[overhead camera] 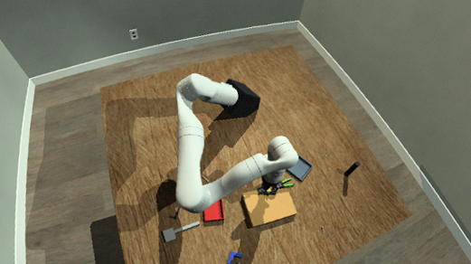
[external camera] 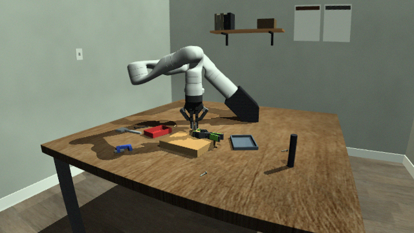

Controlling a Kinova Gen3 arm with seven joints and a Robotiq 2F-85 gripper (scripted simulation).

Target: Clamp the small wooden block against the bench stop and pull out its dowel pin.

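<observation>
We saw the tool (external camera: pixel 195 127) hanging upright over the far edge of the bench board (external camera: pixel 184 146), fingers pressed nearly together; pinching the dowel pin seemed likely, though too small to confirm. The spring clamp (external camera: pixel 208 134) lay just beside, at the board's three o'clock. We judged clamping probably done, with pin extraction and setting it on the surface (external camera: pixel 246 181) remaining.

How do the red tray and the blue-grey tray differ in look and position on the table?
The red tray is bright red and narrow; the blue-grey tray is dull slate and looks closer to square. In the exterior view the red tray lies left of the bench board, near the hammer, while the blue-grey tray lies right of it, past the green-handled clamp. Both are shallow, rimmed, and appear to hold nothing.
</observation>
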